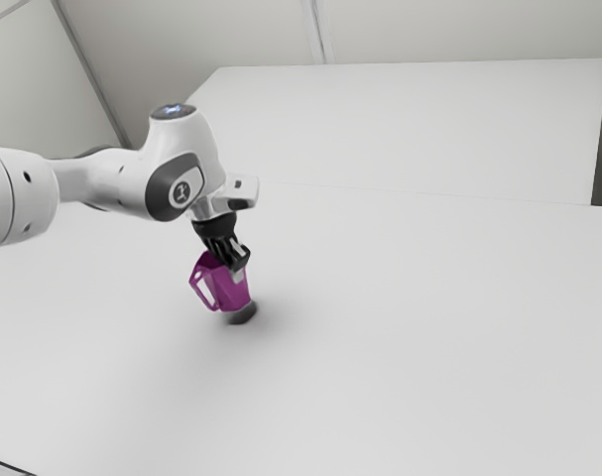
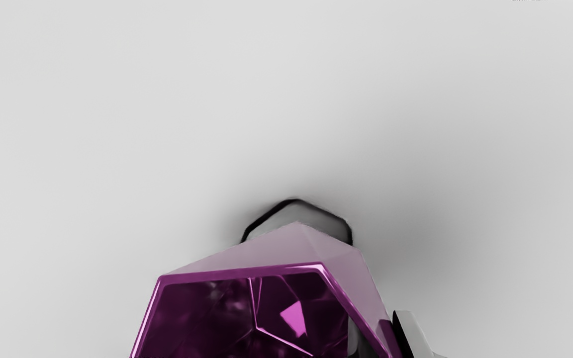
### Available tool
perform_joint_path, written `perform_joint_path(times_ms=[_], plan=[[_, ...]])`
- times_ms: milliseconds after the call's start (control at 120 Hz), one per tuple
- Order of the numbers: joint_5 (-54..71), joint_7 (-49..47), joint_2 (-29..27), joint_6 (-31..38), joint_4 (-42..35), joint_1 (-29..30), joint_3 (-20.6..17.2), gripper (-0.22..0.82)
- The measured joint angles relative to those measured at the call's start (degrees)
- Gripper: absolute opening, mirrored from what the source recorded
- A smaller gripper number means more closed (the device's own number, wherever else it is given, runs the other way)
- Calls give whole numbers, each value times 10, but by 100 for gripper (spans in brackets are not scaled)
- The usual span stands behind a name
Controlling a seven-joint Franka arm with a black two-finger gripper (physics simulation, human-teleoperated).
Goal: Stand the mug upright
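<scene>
In the exterior view my gripper points down at the rim of the purple mug, on the side away from the handle. The mug stands mouth up and leans a little, its handle toward the exterior view's left. Below its base lies a dark patch; whether the base touches the table cannot be told. In the wrist view my gripper is shut on the wall of the mug, one finger inside the mouth and the other against the outer face.
The white table spreads around the mug. Beyond it, toward the back, is a large white panel or surface, with pale walls behind.
</scene>
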Motion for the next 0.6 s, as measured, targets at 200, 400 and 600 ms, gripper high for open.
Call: perform_joint_path(times_ms=[200, 400, 600], plan=[[-3, -56, 0, 17, -8, -2, 0, 30], [-5, -95, -43, 0, -2, -2, 3, 49], [-16, -121, -89, -158, 188, 2, 0, 56]])
